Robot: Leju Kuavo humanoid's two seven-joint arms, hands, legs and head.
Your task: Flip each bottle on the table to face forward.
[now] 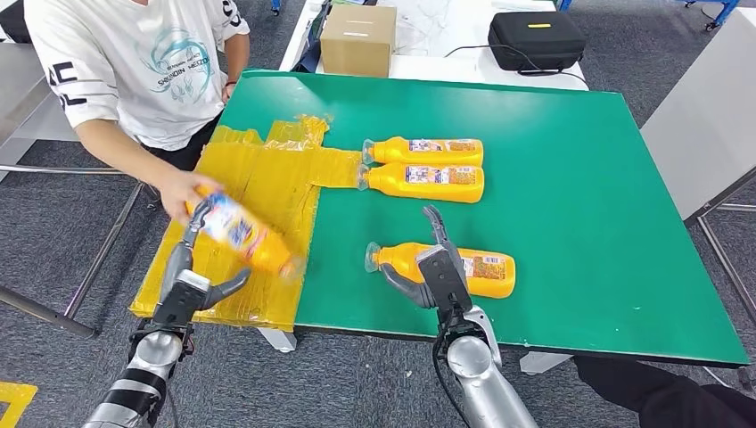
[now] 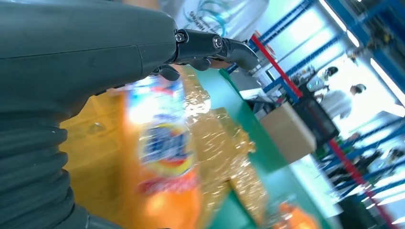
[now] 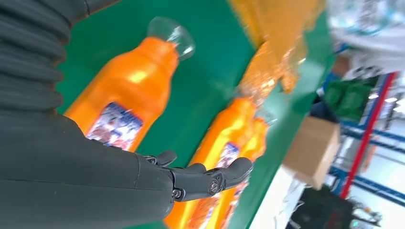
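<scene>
From the head view a person's hand [image 1: 178,192] holds a blurred bottle [image 1: 250,236], the left hand open near it, while the right hand [image 1: 437,267] hovers fingers apart over another bottle [image 1: 486,272], two bottles [image 1: 423,165] lying beyond; the left wrist view shows the blurred bottle under the fingers [image 2: 224,47]; the right wrist view shows fingers [image 3: 210,179] spread above it.

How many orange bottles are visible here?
4: two lie side by side mid-table, one under the right hand, one at the left hand and a person's hand.
</scene>
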